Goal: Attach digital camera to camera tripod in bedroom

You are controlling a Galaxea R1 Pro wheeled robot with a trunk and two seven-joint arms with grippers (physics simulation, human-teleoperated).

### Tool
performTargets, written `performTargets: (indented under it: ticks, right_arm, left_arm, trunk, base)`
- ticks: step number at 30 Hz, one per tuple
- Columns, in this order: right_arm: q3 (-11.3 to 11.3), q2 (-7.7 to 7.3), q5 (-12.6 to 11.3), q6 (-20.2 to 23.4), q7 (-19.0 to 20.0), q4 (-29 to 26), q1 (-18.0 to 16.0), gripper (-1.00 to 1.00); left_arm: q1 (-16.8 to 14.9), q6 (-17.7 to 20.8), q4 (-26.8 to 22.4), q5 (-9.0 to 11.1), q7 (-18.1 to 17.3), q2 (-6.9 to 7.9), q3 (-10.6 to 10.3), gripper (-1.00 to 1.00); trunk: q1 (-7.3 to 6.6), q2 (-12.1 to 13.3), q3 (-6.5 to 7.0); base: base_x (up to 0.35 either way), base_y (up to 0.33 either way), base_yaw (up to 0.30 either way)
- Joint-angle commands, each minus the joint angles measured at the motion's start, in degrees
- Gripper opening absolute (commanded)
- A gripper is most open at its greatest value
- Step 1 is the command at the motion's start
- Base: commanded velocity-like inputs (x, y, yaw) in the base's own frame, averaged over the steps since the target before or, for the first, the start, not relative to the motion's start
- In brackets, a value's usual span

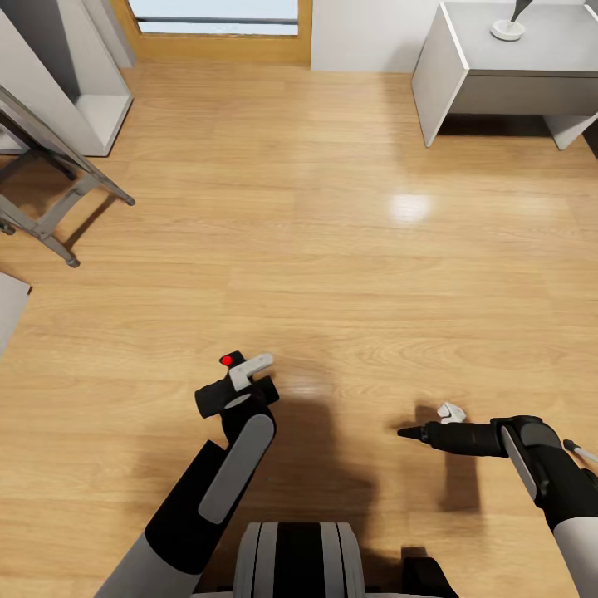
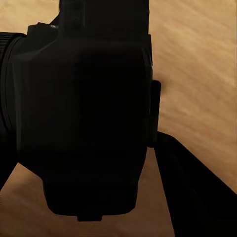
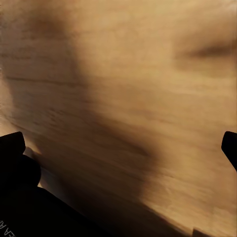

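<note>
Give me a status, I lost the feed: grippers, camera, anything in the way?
Left gripper shut on the digital camera, held over the wood floor. Right gripper open, holding nothing. Grey tripod legs ahead-left; no obstacle between.

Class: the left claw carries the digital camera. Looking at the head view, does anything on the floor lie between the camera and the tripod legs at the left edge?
Nothing visible does. The left claw holds the digital camera, and bare wood floor stretches to the camera tripod legs.
</note>
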Motion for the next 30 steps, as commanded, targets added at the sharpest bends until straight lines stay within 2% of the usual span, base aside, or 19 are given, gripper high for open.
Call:
performTargets:
  ticks: [1, 9, 12, 16, 19, 20, 25, 26, 30]
  right_arm:
    - [-0.05, 0.00, -0.28, 0.44, -0.01, 0.00, -0.01, 1.00]
    - [-0.05, 0.01, -0.37, 0.43, -0.01, 0.05, 0.01, 1.00]
    - [-0.05, 0.06, -0.38, 0.39, -0.08, 0.06, 0.01, 1.00]
    - [-0.05, 0.09, -0.38, 0.35, -0.09, 0.06, 0.02, 1.00]
    - [-0.05, 0.11, -0.38, 0.31, -0.14, 0.06, 0.02, 1.00]
    - [-0.05, 0.14, -0.38, 0.29, -0.16, 0.06, 0.03, 1.00]
    - [-0.03, 0.23, -0.29, 0.27, -0.18, 0.06, 0.02, 1.00]
    - [-0.03, 0.23, -0.20, 0.26, -0.18, 0.06, 0.03, 1.00]
    - [-0.03, 0.22, 0.10, 0.30, -0.08, 0.06, 0.03, 1.00]
  left_arm:
    - [-0.05, 0.72, -0.04, 0.10, 0.38, 0.00, -0.24, -1.00]
    - [-0.03, 0.75, 0.02, 0.03, 0.48, 0.05, -3.69, -1.00]
    - [-0.03, 0.91, 0.02, 0.20, 0.46, 0.11, -4.65, -1.00]
    - [-0.02, 1.74, 0.08, 0.98, -0.14, 0.76, -4.75, -1.00]
    - [-0.02, 2.43, -0.08, 6.63, -6.41, 4.60, -4.57, -1.00]
    - [-0.03, 2.57, -0.14, 10.60, -11.29, 7.23, -4.52, -1.00]
    - [-0.05, 2.42, -0.03, 20.98, -27.03, 14.92, -4.51, -1.00]
    - [-0.05, 2.28, 0.18, 24.68, -34.79, 18.30, -4.56, -1.00]
    - [-0.04, 2.01, 0.84, 30.25, -51.20, 24.74, -4.69, -1.00]
  trunk:
    - [-0.01, -0.01, -0.03]
    - [-0.01, -0.01, -0.03]
    - [-0.09, 0.03, 0.63]
    - [-0.19, 0.08, 1.52]
    - [-0.27, 0.12, 2.18]
    - [-0.29, 0.13, 2.41]
    - [-0.42, 0.20, 3.51]
    - [-0.45, 0.21, 3.73]
    - [-0.55, 0.27, 4.62]
  base:
    - [0.000, 0.000, 0.000]
    - [0.000, 0.000, 0.000]
    - [0.000, 0.000, 0.000]
    - [0.000, 0.000, 0.000]
    - [0.000, 0.000, 0.000]
    - [0.000, 0.000, 0.000]
    - [0.000, 0.000, 0.000]
    - [0.000, 0.000, 0.000]
    - [0.000, 0.000, 0.000]
